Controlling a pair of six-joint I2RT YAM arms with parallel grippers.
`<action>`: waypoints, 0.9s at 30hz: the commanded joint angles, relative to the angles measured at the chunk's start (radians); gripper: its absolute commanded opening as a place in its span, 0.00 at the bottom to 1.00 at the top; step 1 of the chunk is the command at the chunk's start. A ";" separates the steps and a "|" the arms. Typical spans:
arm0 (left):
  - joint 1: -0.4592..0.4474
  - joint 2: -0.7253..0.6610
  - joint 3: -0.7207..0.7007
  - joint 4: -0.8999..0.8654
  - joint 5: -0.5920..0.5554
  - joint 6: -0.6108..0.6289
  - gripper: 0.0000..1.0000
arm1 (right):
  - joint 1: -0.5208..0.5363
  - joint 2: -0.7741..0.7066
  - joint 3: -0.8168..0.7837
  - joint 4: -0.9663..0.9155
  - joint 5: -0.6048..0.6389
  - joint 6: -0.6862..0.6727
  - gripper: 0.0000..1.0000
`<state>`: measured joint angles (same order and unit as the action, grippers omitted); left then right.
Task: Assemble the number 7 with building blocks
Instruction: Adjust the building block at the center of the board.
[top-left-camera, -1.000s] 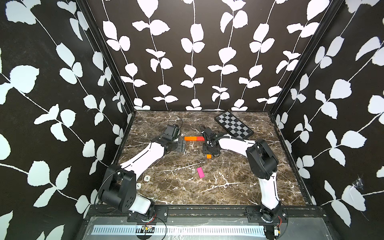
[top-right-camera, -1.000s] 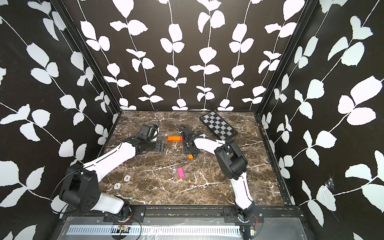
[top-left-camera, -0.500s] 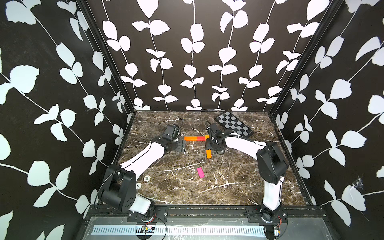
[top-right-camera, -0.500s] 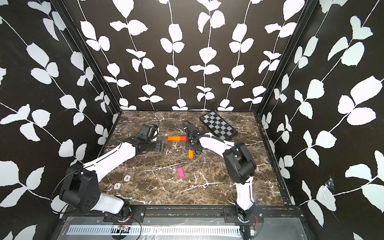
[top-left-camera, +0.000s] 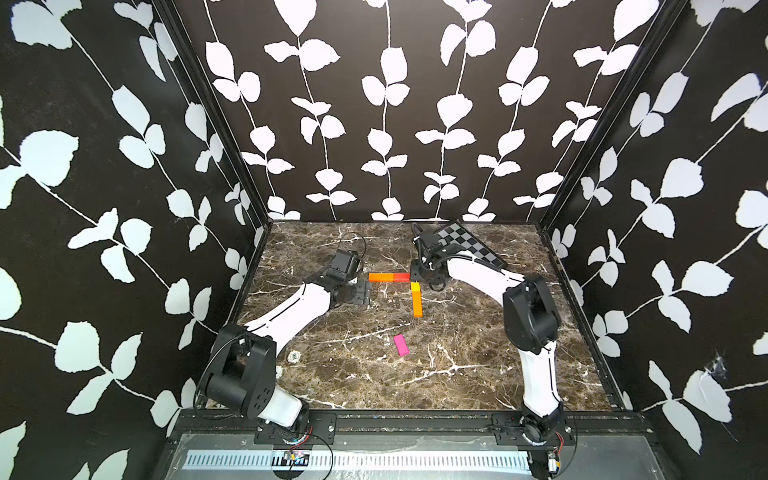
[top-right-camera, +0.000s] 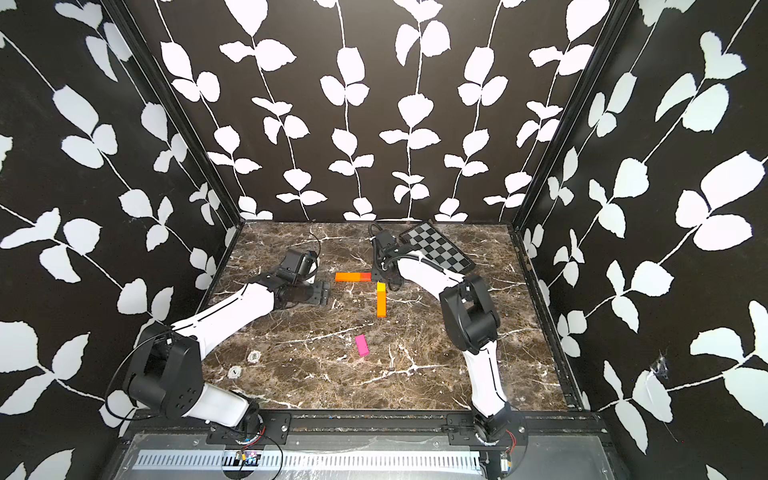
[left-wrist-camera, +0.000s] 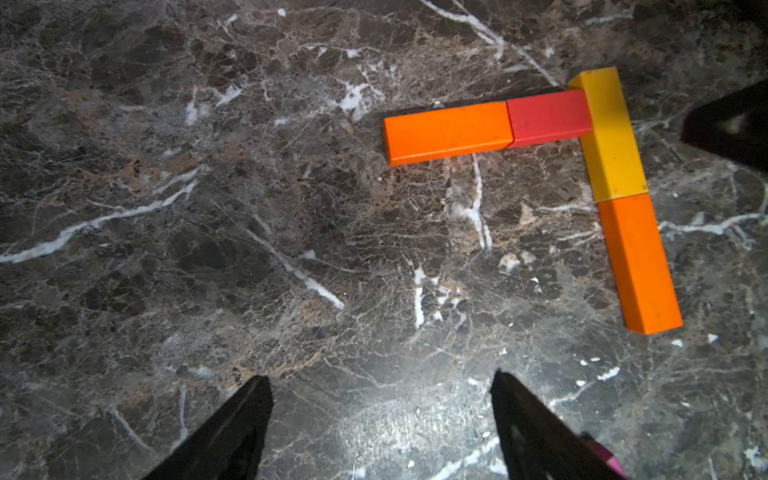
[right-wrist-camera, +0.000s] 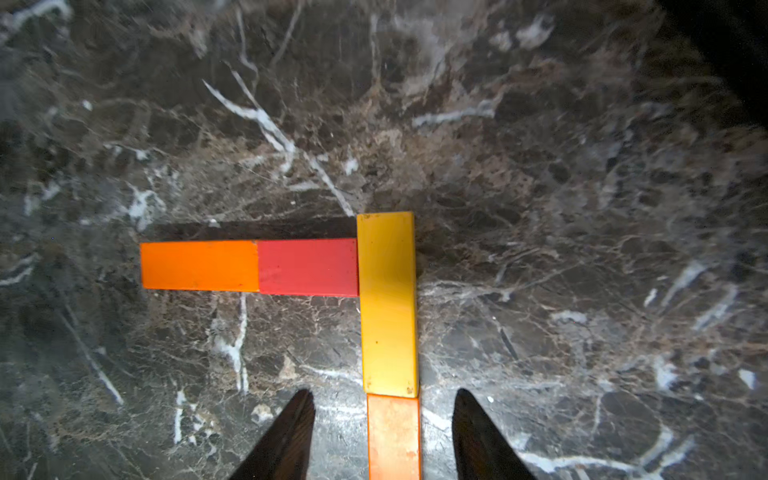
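Orange stem bar (right-wrist-camera: 393, 436) between parted right jaws, gap either side

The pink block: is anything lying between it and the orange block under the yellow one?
Nothing. Between the small flat pink block and the orange stem block lies only bare brown marble tabletop, as both top views show.

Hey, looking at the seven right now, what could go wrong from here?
The right gripper straddles the orange stem bar with open jaws; pulling away crookedly might knock it or the yellow bar out of line. The pink block lies apart and tilted, so adding it could leave the stem crooked or nudge what's placed.
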<state>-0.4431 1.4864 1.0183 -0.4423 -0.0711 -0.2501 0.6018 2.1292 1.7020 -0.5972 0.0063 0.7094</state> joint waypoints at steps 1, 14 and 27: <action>0.005 -0.002 0.019 0.005 -0.006 0.009 0.85 | 0.003 0.050 0.050 -0.089 0.008 -0.008 0.53; 0.007 0.006 0.020 0.007 -0.002 0.012 0.85 | 0.011 0.121 0.108 -0.095 0.018 -0.003 0.52; 0.009 0.002 0.017 0.005 -0.005 0.012 0.85 | 0.015 0.159 0.148 -0.142 0.014 -0.016 0.49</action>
<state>-0.4397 1.4940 1.0183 -0.4423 -0.0708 -0.2493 0.6106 2.2715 1.8339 -0.7097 0.0101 0.6937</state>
